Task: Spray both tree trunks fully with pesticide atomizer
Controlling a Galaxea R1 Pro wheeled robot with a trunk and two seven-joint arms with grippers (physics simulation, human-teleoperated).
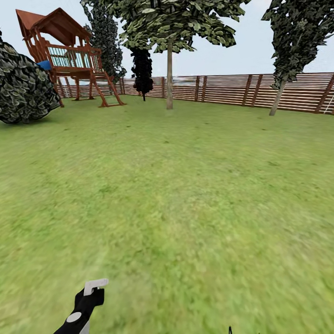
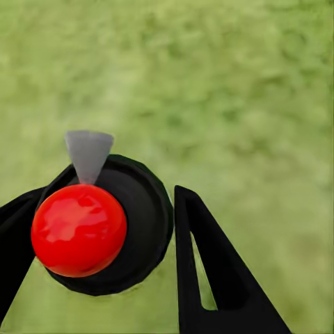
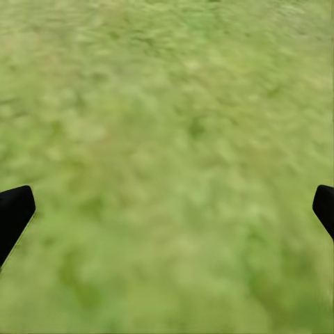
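text: none legible | labels: none | numbers: none | signs: none

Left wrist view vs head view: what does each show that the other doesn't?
Left wrist view: the spray bottle end-on, with a red round end and grey nozzle, between the left gripper fingers. Head view: the trees, the wooden fence, the play tower, the sky. Both: the bottle in the left gripper, over green grass.

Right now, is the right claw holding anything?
No. In the right wrist view the right claw has its fingertips spread wide apart, with nothing but blurry grass between them.
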